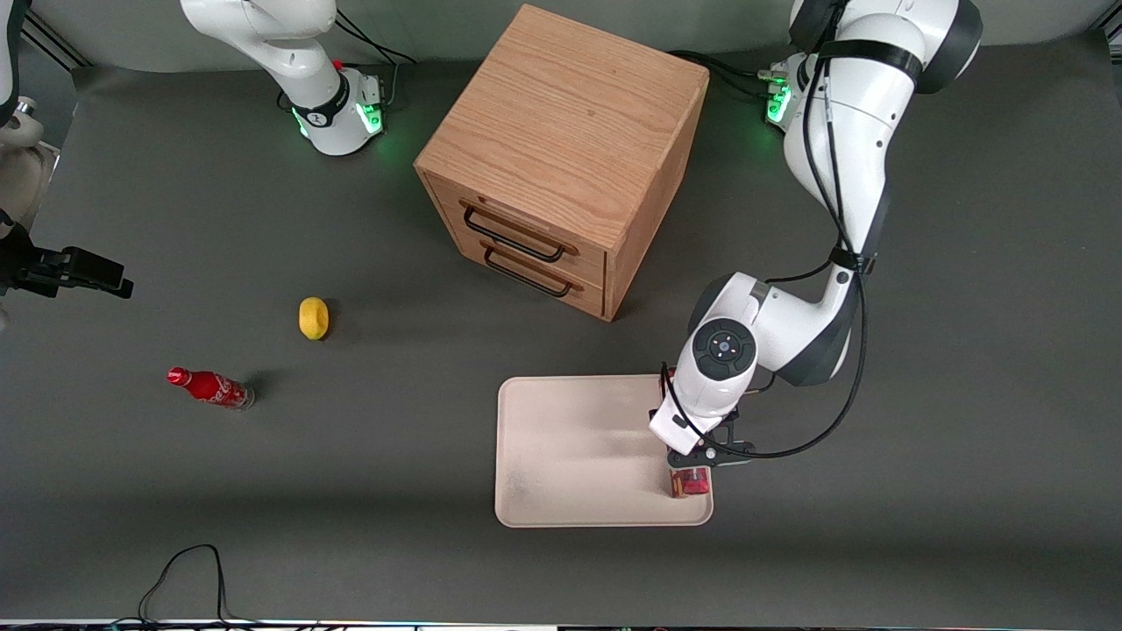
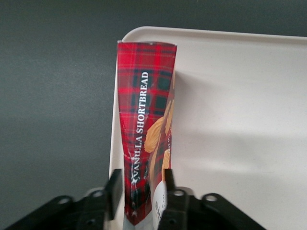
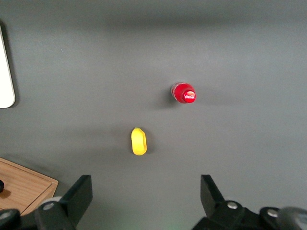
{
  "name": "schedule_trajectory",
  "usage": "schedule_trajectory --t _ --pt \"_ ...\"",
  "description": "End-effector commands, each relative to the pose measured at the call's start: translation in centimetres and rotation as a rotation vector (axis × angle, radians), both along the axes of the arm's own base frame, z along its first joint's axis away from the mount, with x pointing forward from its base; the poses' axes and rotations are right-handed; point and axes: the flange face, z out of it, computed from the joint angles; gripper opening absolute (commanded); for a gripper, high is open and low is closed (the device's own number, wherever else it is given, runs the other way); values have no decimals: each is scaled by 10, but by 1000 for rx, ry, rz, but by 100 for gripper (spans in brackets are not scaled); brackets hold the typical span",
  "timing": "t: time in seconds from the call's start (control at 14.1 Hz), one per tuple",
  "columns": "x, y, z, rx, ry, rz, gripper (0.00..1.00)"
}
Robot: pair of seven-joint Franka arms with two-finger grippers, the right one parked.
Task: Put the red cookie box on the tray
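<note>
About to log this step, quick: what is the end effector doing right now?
Left end effector: closed on the red cookie box, holding it at the edge of the tray toward the working arm's end.

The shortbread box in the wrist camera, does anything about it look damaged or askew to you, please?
Yes. The red shortbread box looks squeezed: its sides pinch inward where the hand grips it and flare toward the free end. It also sits along the very edge of the tray, by one rounded corner, not centred.
</note>
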Motion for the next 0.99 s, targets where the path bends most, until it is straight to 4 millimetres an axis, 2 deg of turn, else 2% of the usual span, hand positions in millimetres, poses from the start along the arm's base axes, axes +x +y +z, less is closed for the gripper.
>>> schedule_trajectory --t 0.0,0.14,0.28,0.42,0.71,0.85,0.92 --pt "0 -2 6 -11 -10 29 100" --pt "3 0 20 -11 -19 31 100" --pt "2 5 48 10 2 46 100" --pt "1 16 93 37 30 62 100" --pt "-21 31 190 50 39 89 100" --pt "-39 46 246 39 51 106 100" --pt "-44 64 273 29 52 129 100"
